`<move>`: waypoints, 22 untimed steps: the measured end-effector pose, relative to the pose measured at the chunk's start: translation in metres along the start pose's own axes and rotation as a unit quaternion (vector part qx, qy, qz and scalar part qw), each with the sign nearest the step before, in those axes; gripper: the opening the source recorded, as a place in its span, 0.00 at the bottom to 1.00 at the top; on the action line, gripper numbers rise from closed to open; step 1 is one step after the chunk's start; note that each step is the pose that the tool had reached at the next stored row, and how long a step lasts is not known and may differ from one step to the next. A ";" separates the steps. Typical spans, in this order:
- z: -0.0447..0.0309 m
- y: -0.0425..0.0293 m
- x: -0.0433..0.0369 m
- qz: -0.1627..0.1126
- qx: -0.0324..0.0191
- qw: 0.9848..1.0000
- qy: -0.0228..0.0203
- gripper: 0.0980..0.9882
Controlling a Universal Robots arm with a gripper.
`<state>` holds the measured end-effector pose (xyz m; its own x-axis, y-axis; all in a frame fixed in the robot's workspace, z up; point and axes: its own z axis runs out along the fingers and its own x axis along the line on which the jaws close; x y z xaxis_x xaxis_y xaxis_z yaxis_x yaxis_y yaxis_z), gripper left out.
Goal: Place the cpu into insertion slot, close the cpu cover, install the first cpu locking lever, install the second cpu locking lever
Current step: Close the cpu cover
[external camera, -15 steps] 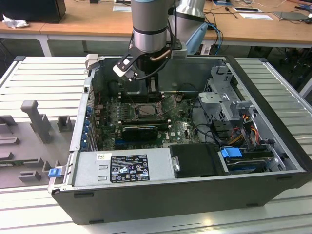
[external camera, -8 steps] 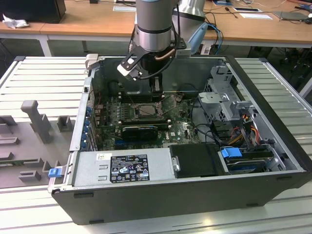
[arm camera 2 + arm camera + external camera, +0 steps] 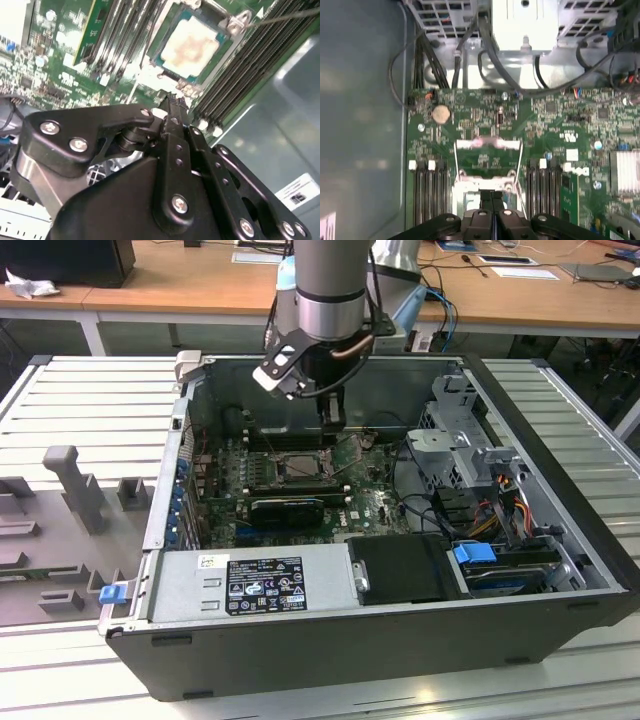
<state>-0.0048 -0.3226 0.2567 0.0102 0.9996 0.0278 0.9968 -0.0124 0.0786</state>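
— How far along is it looking?
— The cpu [image 3: 192, 42] is sitting flat in the slot [image 3: 275, 470], pale face up, so I'm reading the first step as done.
— And the cover?
— The cover [image 3: 487, 144] is standing open, swung back off the slot. In the first wrist view the green board [image 3: 560, 115] is showing through its window, so the closing is not yet done.
— Levers?
— A thin rod [image 3: 280, 18], likely a lever, is angling away from the slot's corner and isn't hooked down as far as I'm seeing. I'm judging both levers as left to do.
— What is the gripper doing?
— The gripper [image 3: 491, 196] is hanging right at the slot's edge; whether it is touching, I cannot tell. Its jaws are pressing together with no gap and nothing between them. In the exterior view it is reaching down beside the raised cover inside the case [image 3: 350, 655].
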 end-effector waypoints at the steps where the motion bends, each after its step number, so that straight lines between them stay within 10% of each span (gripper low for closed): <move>1: 0.0005 0.0051 0.0001 0.000 0.001 1.000 0.000 0.01; 3: 0.0019 0.0209 0.0001 0.000 0.009 1.000 0.000 0.01; 10: 0.0050 0.0537 0.0005 -0.007 0.010 1.000 0.001 0.01; 22: 0.0139 0.0660 0.0004 -0.007 0.010 1.000 0.001 0.01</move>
<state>0.0621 -0.3226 0.2480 -0.0043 0.9996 0.0296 0.9982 0.0025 0.0593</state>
